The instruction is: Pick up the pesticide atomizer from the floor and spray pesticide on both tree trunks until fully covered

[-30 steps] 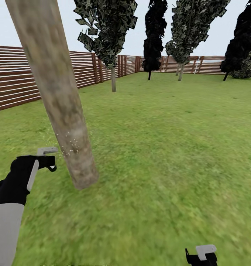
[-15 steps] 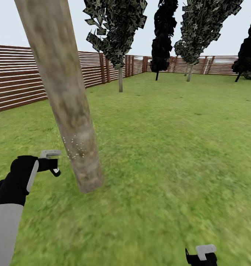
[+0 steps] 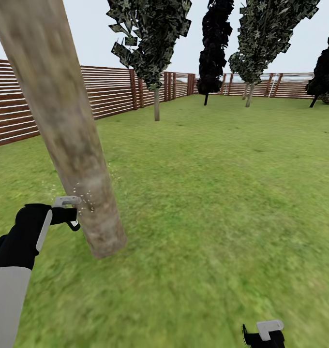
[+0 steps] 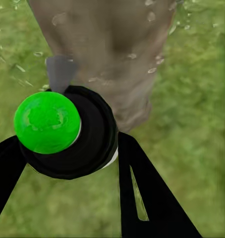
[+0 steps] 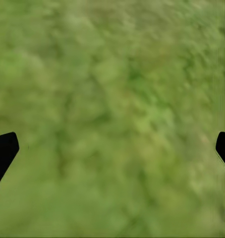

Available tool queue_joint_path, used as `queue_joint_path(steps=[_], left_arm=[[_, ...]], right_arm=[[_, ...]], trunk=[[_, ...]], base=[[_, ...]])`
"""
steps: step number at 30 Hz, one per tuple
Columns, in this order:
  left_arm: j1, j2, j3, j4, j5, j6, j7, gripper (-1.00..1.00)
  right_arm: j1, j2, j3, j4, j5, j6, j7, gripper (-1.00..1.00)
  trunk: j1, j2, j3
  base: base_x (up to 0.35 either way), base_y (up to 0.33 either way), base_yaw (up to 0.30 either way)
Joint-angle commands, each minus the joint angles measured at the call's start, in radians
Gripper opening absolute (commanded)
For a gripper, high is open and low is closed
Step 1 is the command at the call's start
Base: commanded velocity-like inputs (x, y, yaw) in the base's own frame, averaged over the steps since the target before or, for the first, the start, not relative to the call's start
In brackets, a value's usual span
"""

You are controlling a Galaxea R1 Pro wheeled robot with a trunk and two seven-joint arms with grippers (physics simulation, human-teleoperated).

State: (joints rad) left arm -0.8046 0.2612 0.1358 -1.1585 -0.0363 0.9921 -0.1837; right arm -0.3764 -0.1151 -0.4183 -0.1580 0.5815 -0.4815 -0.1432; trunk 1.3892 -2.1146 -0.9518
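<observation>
A thick grey-tan tree trunk (image 3: 72, 145) leans across the left of the head view, rising from the grass floor (image 3: 208, 217). My left gripper (image 3: 63, 215) is shut on the pesticide atomizer (image 3: 66, 201), right beside the trunk's lower part. In the left wrist view the atomizer (image 4: 68, 131) is a black round body with a green cap and a grey nozzle, held between black fingers (image 4: 142, 188) and aimed at the trunk (image 4: 117, 49). White pesticide specks (image 3: 84, 198) float on and around the trunk. My right gripper (image 3: 263, 333) hangs low over grass, open (image 5: 112, 148).
A brown slat fence (image 3: 111, 92) rings the lawn. A second grey-trunked tree (image 3: 156, 104) stands by the fence at the back left, a third one (image 3: 249, 94) at the back. Dark cypress-like trees (image 3: 210, 53) stand far back. Open grass spreads right of the near trunk.
The view has shifted, so the near trunk now sits further left and the atomizer's nozzle is closer to it. Specks keep landing on the lower trunk. The right gripper holds still.
</observation>
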Motion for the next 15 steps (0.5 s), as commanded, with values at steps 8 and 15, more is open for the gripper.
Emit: queue_joint_path(steps=[8, 15], left_arm=[[-0.001, 0.001, 0.000, -0.001, -0.007, 0.005, 0.000, -1.00], [-0.001, 0.001, 0.001, -0.001, -0.007, 0.005, 0.000, -1.00]], right_arm=[[-0.001, 0.000, -0.005, 0.002, 0.011, -0.003, -0.005, 1.00], [-0.001, 0.000, -0.005, 0.002, 0.011, -0.003, -0.005, 1.00]], trunk=[[0.000, 0.000, -0.001], [0.000, 0.000, -0.001]], base=[[0.021, -0.272, 0.000], [0.000, -0.274, 0.000]])
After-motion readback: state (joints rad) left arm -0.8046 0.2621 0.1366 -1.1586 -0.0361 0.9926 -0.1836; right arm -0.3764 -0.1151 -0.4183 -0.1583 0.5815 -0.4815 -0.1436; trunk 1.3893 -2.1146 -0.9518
